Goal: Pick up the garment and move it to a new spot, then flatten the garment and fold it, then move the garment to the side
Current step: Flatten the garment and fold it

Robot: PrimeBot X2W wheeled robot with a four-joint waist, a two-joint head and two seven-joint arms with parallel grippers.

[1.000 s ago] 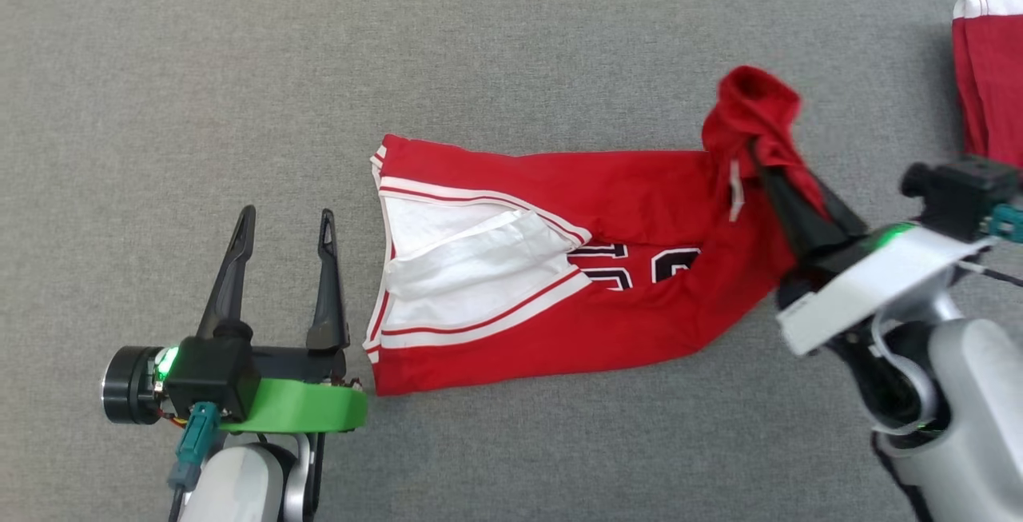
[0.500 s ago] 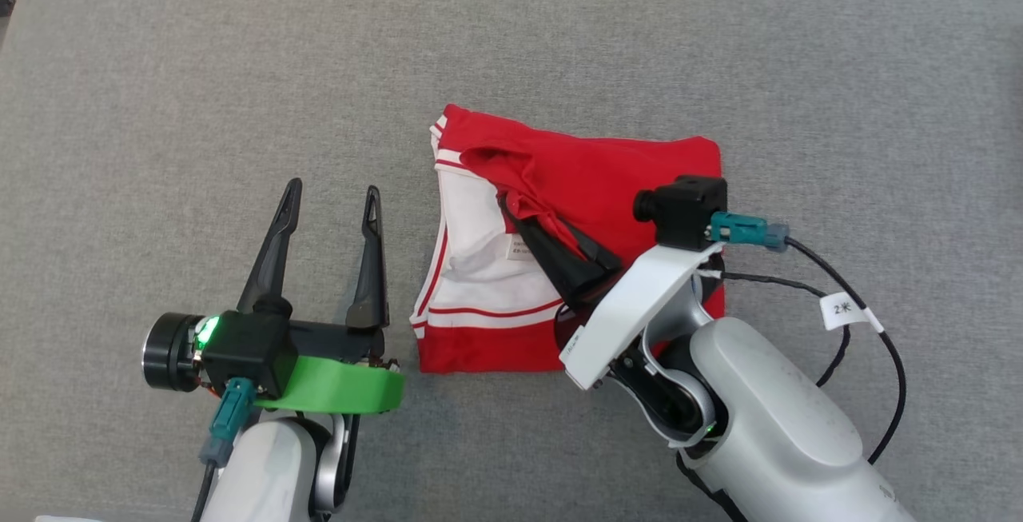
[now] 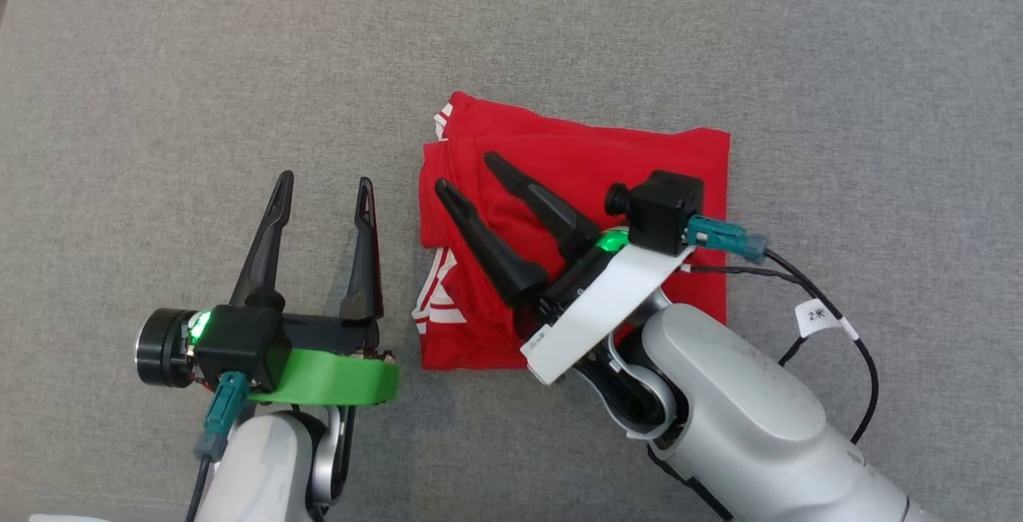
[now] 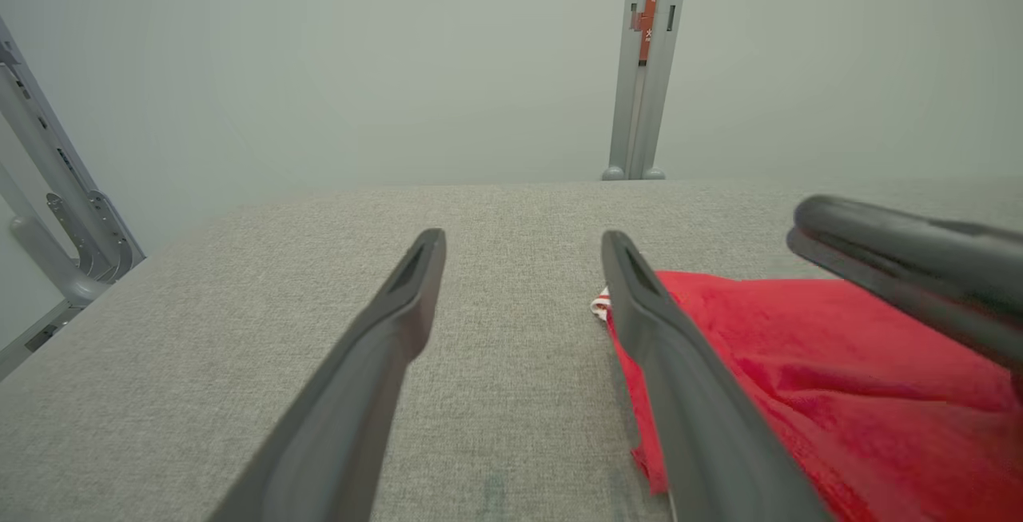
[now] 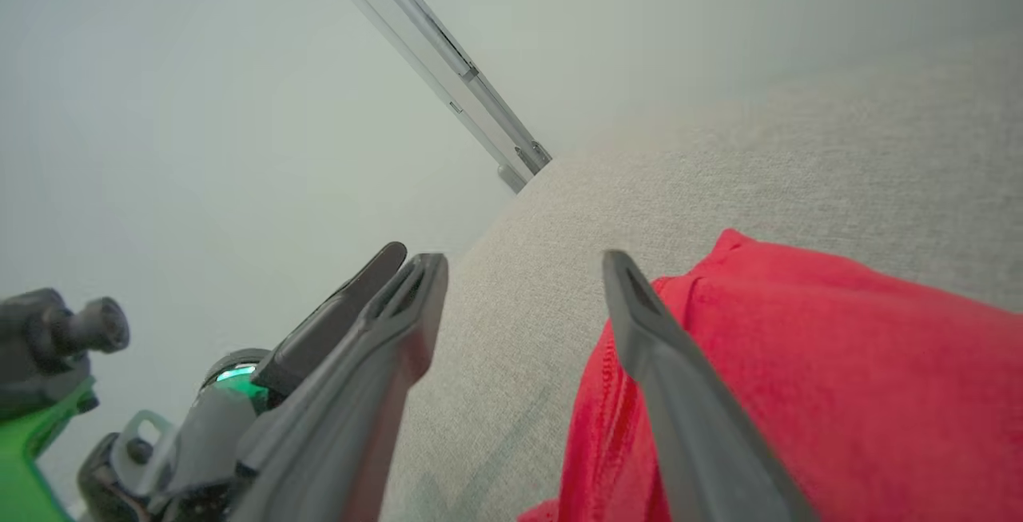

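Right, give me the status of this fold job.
Done: the red garment lies folded in a compact stack on the grey surface. In hand: nothing; the right tool is open over it, the left tool open beside it. Left: moving the garment aside.

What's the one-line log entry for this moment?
stage: folding | red shirt: folded, lying on grey surface | right pincer: open over shirt, empty | left pincer: open, beside shirt, empty
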